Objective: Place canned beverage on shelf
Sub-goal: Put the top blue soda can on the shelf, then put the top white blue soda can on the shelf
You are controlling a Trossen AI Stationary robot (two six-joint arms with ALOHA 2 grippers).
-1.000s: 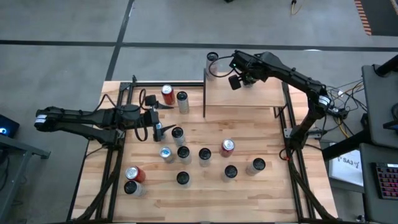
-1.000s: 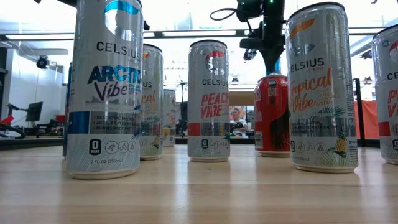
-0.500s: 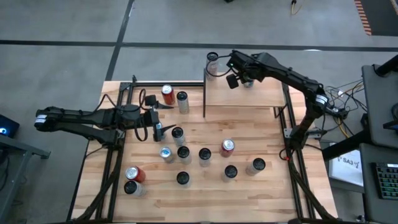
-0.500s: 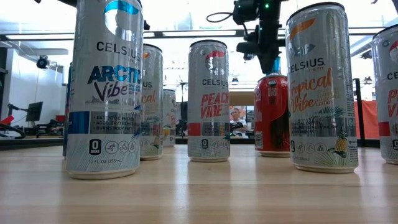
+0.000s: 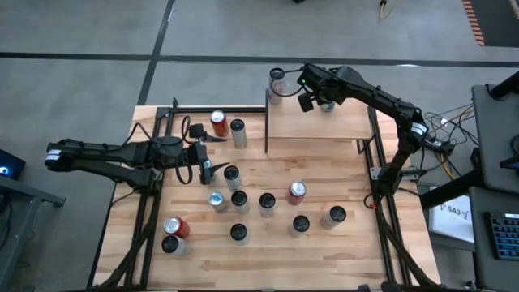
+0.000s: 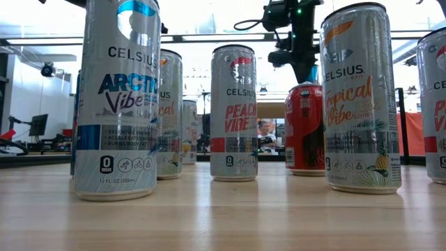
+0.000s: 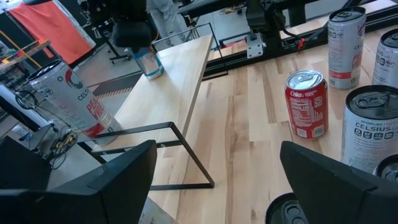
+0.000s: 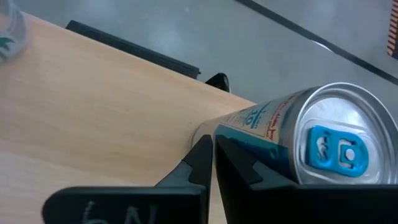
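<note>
Silver slim beverage can with a blue pull tab (image 8: 311,146) stands on the small light-wood shelf with black metal posts (image 5: 312,123), just beside the right end effector (image 5: 315,96), whose fingers are pressed together on nothing. A second can (image 5: 277,79) stands at the shelf's far corner, so two placements look done. Many cans wait on the plank tabletop (image 5: 268,255); the left end effector (image 5: 203,150) hovers spread among them.

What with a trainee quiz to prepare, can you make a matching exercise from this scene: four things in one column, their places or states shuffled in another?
1. left claw
2. right claw
3. blue-tab can
4. red Coca-Cola can

A. stands on the tabletop
B. shut
C. stands on the shelf
D. open

Pairs: 1-D, 2-B, 3-C, 4-A
</note>
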